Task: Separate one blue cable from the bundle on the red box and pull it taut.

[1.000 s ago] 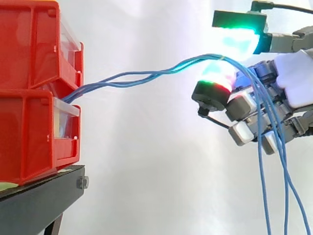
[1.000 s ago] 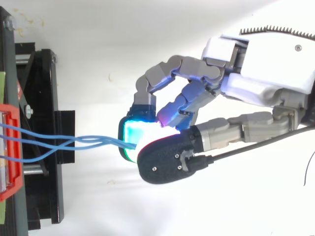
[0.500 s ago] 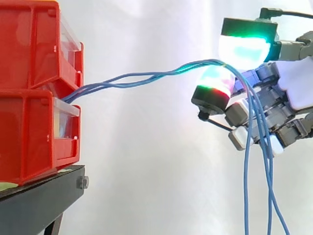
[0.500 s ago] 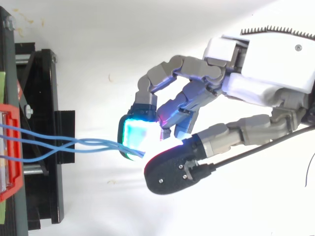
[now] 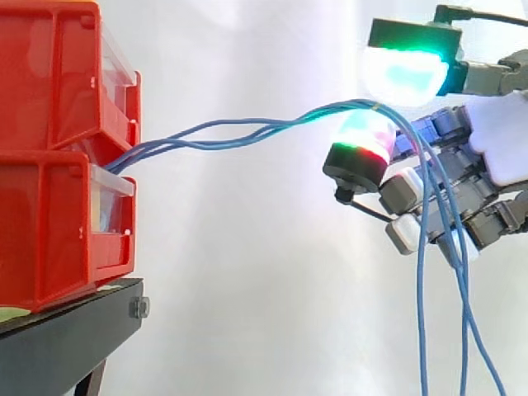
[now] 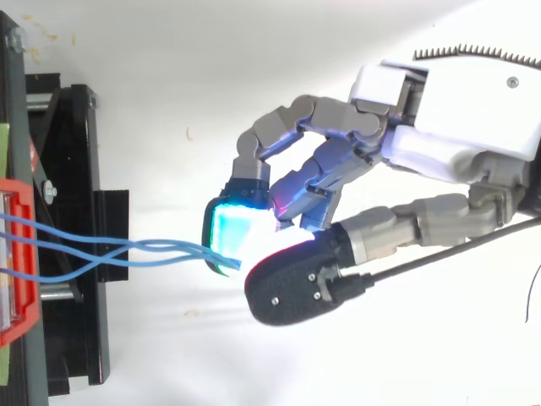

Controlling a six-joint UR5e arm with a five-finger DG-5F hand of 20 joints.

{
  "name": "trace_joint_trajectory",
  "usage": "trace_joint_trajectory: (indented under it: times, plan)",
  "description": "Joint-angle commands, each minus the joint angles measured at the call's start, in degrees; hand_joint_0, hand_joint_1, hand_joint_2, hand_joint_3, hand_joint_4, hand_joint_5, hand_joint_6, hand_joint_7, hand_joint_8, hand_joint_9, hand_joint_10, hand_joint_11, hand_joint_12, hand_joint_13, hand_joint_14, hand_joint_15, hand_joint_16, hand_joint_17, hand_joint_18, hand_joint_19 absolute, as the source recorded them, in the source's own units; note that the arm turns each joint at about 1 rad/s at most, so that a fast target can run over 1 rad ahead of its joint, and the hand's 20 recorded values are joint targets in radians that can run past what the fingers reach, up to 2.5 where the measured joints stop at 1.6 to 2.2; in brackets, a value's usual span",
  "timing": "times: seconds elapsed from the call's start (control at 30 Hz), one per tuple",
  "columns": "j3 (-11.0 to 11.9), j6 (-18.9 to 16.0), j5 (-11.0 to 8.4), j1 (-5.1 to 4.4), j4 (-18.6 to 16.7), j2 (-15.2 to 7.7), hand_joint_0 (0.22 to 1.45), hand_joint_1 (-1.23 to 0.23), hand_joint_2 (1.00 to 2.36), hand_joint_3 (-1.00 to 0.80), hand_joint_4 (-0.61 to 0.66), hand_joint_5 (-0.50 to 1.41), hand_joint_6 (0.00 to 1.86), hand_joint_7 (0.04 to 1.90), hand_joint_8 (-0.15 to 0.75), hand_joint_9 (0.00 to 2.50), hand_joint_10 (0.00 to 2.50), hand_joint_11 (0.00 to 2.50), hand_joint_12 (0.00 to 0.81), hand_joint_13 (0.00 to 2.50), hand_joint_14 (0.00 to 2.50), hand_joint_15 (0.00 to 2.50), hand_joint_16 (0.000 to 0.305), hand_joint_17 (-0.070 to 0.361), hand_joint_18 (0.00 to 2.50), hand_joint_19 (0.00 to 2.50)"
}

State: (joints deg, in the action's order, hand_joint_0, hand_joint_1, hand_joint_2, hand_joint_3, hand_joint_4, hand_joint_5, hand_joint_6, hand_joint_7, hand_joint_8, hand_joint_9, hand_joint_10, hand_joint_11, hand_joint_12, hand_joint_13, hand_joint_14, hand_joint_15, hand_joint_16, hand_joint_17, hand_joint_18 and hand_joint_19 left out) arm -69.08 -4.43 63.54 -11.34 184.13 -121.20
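From the side, the blue cables (image 5: 285, 124) are seen led from between the red bins (image 5: 58, 157) to the hand (image 5: 495, 140), where they are pinched between thumb and a curled finger. From above, they are crossed over the black stand (image 6: 76, 211).

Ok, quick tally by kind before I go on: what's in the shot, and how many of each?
Red plastic bins: 2
Thin blue cables: 3
Black metal stand: 1
Robot hand: 1
Total: 7
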Motion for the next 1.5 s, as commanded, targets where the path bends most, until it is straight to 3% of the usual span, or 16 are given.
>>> trace_joint_trajectory:
  times: [0.0,0.1,0.2,0.3,0.4,0.53,0.8,0.93,1.47]
  plan:
    - [0.0,0.0,0.01,0.0,0.3,0.0,0.5,-0.59,1.0,-0.5,0.12,-0.2,0.86,0.99,0.357,0.85,0.02,1.0,0.416,0.82,0.02,0.64,0.053,0.119,0.81,0.72]
    - [0.0,-0.8,0.01,-0.18,0.4,0.0,0.47,-0.53,1.0,-0.5,0.14,-0.19,0.86,0.99,0.378,0.87,0.01,0.99,0.43,0.83,0.02,0.63,0.056,0.127,0.83,0.72]
    - [0.0,-3.9,0.01,-0.53,0.4,0.0,0.44,-0.5,1.0,-0.5,0.16,-0.19,0.86,0.99,0.39,0.88,0.01,0.99,0.445,0.85,0.01,0.63,0.06,0.134,0.86,0.72]
    - [0.0,-5.9,0.01,-0.79,0.7,0.0,0.41,-0.55,1.0,-0.5,0.17,-0.19,0.86,0.98,0.404,0.9,0.01,1.0,0.46,0.86,0.02,0.63,0.063,0.141,0.89,0.71]
    - [0.0,-6.4,0.01,-0.97,1.9,0.0,0.41,-0.69,1.0,-0.5,0.16,-0.18,0.86,0.98,0.399,0.9,0.01,1.01,0.459,0.88,0.02,0.64,0.063,0.141,0.9,0.7]
    - [0.0,-7.3,0.1,-1.14,2.6,0.0,0.5,-0.82,1.0,-0.5,0.12,-0.19,0.86,1.01,0.365,0.89,0.02,1.01,0.413,0.85,0.02,0.65,0.053,0.12,0.85,0.73]
    - [-0.1,-7.7,0.1,-1.14,2.6,0.0,0.65,-0.88,1.0,-0.5,0.05,-0.19,0.87,1.03,0.324,0.87,0.02,1.02,0.381,0.84,0.02,0.64,0.047,0.106,0.83,0.73]
    - [0.0,-7.8,0.71,-1.14,3.2,0.0,0.67,-0.87,1.0,-0.47,0.03,-0.19,0.87,1.03,0.318,0.88,0.02,1.03,0.374,0.85,0.02,0.64,0.046,0.105,0.83,0.73]
    - [0.0,-10.9,0.71,-1.58,3.6,0.0,0.6,-0.64,1.01,-0.35,0.0,-0.16,0.83,1.14,0.329,1.0,0.02,1.03,0.388,0.89,0.02,0.66,0.047,0.107,0.85,0.78]
